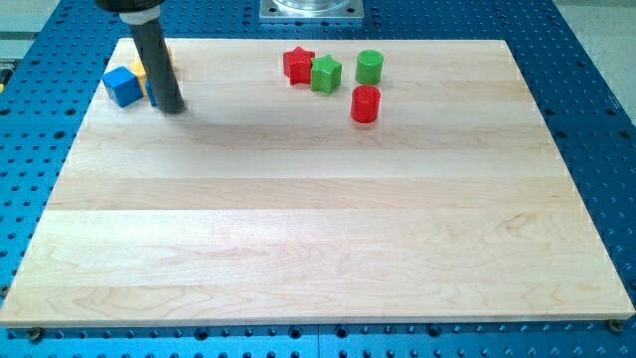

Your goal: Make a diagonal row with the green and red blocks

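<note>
Pale wooden board (pixel 318 249) on blue perforated table (pixel 596 80). Near the view's top centre: red star (pixel 297 65) touching green star (pixel 325 74), green cylinder (pixel 369 67) just right, red cylinder (pixel 365 103) below. My tip (pixel 170 107), a bare rod holding nothing, sits well left, beside blue cube (pixel 123 87) and yellow block (pixel 142 70).

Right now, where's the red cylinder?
The red cylinder sits near the view's top, right of centre, just below the green cylinder and right of the green star; my tip is far left.

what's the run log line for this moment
my tip: view's top left, by blue cube | red star, green star touching | row: unformed
</note>
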Controlling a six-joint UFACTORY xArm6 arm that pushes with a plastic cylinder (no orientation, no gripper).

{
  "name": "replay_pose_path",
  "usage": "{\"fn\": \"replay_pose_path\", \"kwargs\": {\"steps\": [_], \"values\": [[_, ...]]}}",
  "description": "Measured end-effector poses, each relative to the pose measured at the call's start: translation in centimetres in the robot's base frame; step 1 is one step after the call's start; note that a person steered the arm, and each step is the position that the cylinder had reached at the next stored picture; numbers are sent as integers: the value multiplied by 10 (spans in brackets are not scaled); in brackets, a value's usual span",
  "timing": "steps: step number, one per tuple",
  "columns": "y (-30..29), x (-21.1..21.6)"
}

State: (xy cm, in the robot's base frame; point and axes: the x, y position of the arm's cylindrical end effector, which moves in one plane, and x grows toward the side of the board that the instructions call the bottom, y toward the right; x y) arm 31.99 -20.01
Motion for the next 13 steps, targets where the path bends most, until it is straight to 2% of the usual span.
{"fn": "replay_pose_path", "kwargs": {"steps": [1, 3, 9, 10, 11, 12, 13], "values": [[-12, 18], [68, 22], [81, 23], [81, -4], [109, -36], [166, -39], [153, -53]]}}
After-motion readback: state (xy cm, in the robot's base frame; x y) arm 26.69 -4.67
